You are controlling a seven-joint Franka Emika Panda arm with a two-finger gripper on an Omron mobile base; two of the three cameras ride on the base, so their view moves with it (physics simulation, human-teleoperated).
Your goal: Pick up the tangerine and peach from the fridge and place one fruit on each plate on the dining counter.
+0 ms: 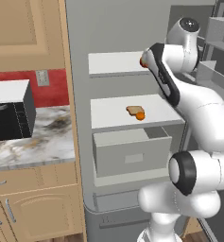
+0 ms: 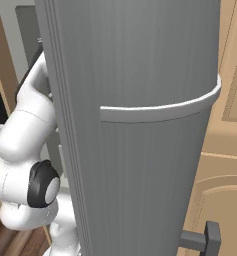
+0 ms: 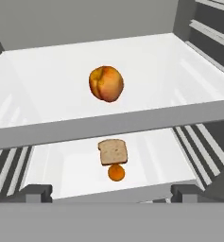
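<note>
On the upper fridge (image 1: 80, 42) shelf, the peach (image 3: 106, 83) is seen mid-shelf, edges well apart; the gripper (image 3: 111, 193) is spread, ungrasping.

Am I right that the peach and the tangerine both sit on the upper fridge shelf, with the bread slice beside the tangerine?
Not quite. Only the peach is on the upper shelf; the hand view shows the tangerine one shelf down, beside the bread slice.
</note>
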